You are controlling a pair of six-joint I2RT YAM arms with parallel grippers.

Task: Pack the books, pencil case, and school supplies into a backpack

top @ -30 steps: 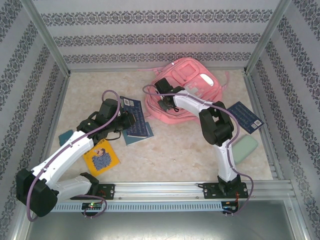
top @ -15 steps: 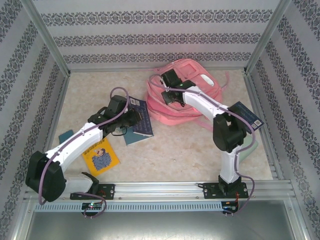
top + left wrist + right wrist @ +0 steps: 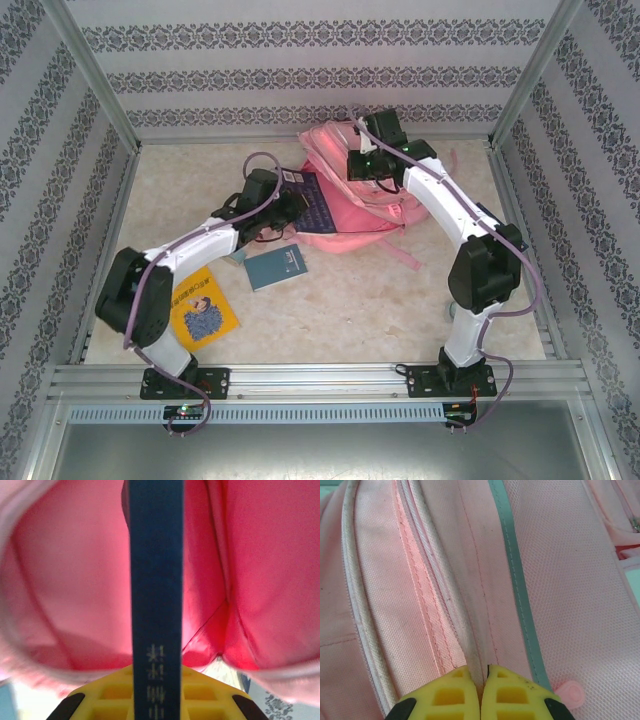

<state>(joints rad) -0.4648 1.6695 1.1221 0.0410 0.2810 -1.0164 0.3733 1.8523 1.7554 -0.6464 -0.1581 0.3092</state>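
Observation:
The pink backpack (image 3: 375, 205) lies at the back of the table, its mouth facing left. My left gripper (image 3: 285, 207) is shut on a dark navy book (image 3: 312, 200), whose far end is inside the backpack's mouth. In the left wrist view the book (image 3: 156, 580) stands edge-on between the yellow fingers of the gripper (image 3: 157, 675), with the pink lining (image 3: 75, 580) around it. My right gripper (image 3: 362, 160) is shut on the backpack's upper rim and holds it up; its fingertips (image 3: 484, 672) pinch the zip seam (image 3: 465, 605). A grey-teal book (image 3: 275, 268) and a yellow book (image 3: 203, 310) lie flat on the table. The pencil case and the school supplies are hidden.
A loose pink strap (image 3: 405, 250) trails toward the table's middle. Patterned walls and aluminium posts (image 3: 95, 75) close in the left, back and right sides. A metal rail (image 3: 320, 378) runs along the near edge by both arm bases.
My left arm carried the navy book away from me and to the right, into the backpack's mouth. My right gripper shut on the backpack's rim and pulled it up and back.

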